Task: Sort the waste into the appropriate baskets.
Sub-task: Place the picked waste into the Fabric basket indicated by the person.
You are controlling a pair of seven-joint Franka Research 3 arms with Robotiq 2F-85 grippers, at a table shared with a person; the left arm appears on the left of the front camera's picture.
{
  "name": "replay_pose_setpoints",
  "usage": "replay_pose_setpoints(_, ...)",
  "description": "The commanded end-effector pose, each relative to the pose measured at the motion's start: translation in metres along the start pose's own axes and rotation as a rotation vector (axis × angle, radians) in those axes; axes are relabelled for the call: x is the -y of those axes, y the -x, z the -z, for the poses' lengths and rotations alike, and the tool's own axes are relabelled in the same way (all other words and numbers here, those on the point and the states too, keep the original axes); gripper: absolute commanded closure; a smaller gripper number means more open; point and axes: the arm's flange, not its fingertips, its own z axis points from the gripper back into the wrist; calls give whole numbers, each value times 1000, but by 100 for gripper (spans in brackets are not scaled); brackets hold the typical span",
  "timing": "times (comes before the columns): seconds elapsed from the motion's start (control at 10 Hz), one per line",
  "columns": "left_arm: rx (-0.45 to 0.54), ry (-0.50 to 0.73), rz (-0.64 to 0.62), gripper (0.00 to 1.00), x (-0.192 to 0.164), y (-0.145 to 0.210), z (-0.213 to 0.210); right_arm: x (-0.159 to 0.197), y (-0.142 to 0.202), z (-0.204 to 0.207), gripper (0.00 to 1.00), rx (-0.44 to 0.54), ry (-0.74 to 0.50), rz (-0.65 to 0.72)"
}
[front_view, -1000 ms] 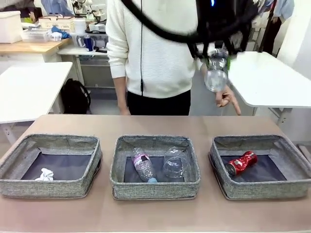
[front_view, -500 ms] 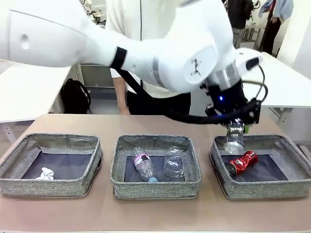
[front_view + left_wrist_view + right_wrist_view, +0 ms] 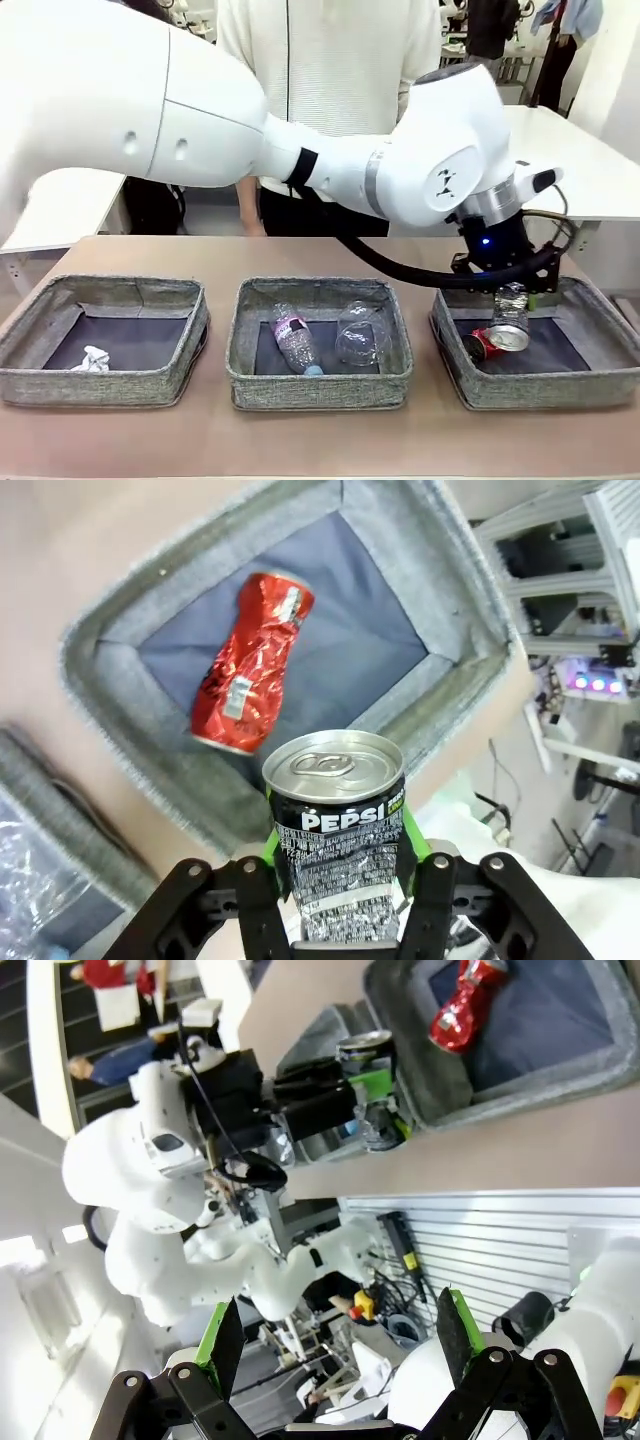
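My left arm reaches across to the right basket (image 3: 545,390). Its gripper (image 3: 510,298) is shut on a crushed black-and-white can (image 3: 511,322), held tilted just above a crushed red can (image 3: 488,343) lying on the basket's dark floor. In the left wrist view the green pads (image 3: 272,842) clamp the can (image 3: 340,820), with the red can (image 3: 248,662) and the basket (image 3: 420,550) below it. The middle basket (image 3: 320,390) holds a clear bottle (image 3: 296,342) and a clear plastic cup (image 3: 360,335). The left basket (image 3: 100,385) holds a white paper wad (image 3: 92,359). My right gripper (image 3: 338,1345) stands open, holding nothing.
A person in a white top (image 3: 340,70) stands at the far side of the table. The brown tabletop (image 3: 320,440) lies bare in front of the baskets. White tables (image 3: 590,170) stand behind on both sides. The left arm's bulk (image 3: 250,140) spans above the middle basket.
The left arm has swung down and to the right, lowering the black-and-white can from above the table into the right basket over the red can.
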Motion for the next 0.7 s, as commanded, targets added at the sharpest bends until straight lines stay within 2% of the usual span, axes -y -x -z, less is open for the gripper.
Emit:
replay_pose_setpoints(0.0,4,-54,27,58,25,-22,5,-2,0,2,0,15,-22,11)
replay_pose_setpoints(0.5,23,-93,34,58,29,-24,4,-2,0,2,0,15,-22,11)
replay_pose_setpoints(0.6,20,-97,43,0,28,-24,4,-2,0,2,0,15,-22,11)
